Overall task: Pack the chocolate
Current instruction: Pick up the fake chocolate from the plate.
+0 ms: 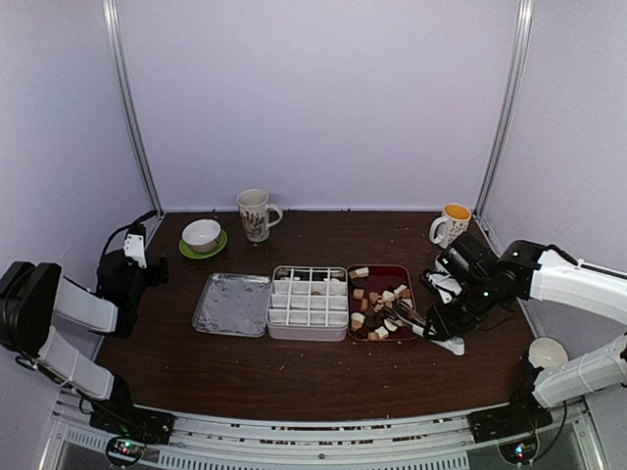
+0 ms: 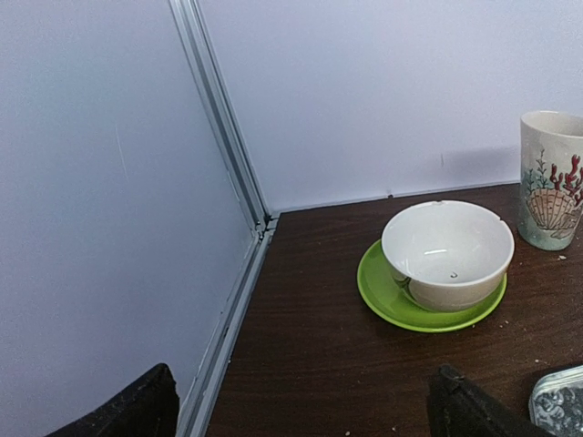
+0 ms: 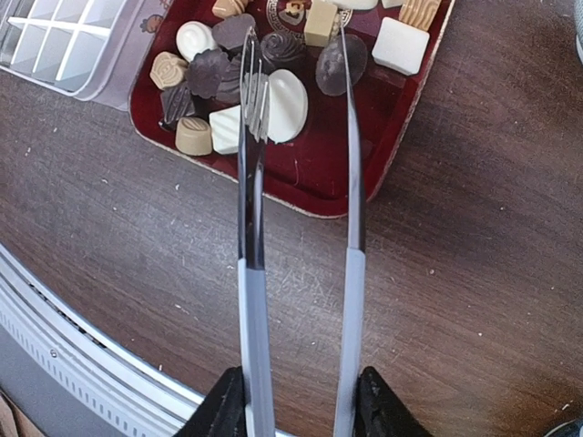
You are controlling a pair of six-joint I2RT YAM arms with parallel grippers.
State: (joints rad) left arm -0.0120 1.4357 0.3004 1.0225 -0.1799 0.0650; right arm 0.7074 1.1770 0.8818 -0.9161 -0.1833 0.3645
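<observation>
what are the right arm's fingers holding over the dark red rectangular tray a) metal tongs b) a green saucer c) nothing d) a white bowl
A: the right arm's fingers pinch the handles of the metal tongs, whose tips reach over the chocolate pieces in the dark red rectangular tray.

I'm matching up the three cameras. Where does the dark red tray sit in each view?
Top external: dark red tray right of centre, just beside the right side of the white divided box.
Left wrist: not in it.
Right wrist: top centre, beneath the tips of the tongs.
Shared landmark: the white divided box, left of the tray in both views that show it.
</observation>
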